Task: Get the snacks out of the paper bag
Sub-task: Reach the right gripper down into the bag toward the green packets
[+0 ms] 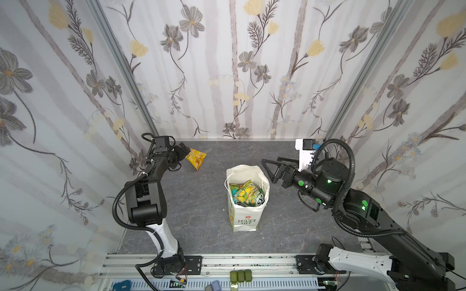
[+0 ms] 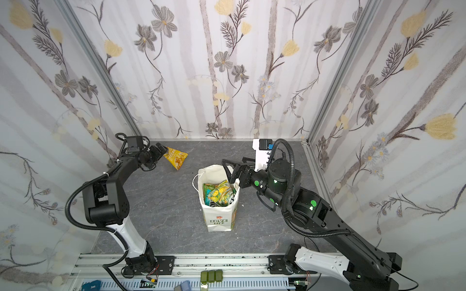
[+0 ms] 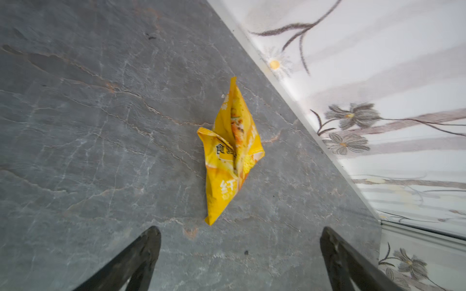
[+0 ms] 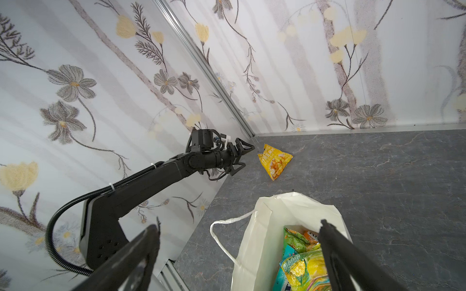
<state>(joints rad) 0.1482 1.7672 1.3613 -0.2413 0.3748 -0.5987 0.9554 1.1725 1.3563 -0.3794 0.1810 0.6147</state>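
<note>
- Left gripper (image 3: 240,230) hangs empty, jaws spread, beside crumpled yellow foil snack packet (image 3: 232,156) on grey marbled tabletop (image 1: 196,201).
- Right gripper (image 4: 240,224), jaws apart, empty, hangs above tall white paper bag (image 1: 242,221) holding green-yellow packets (image 1: 245,194).

Left claw (image 3: 240,230) spread wide, empty; right claw (image 4: 240,224) likewise, extended.

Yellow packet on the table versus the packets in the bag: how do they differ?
The yellow packet lies alone on the table; the bagged packets are piled inside the upright paper bag. The yellow packet is orange-yellow; the bagged packets mix green, yellow and teal. The open left end effector is clear of the yellow packet; the open right end effector hovers by the bagged packets. Both are crinkly glossy wrappers, ungripped.
</note>
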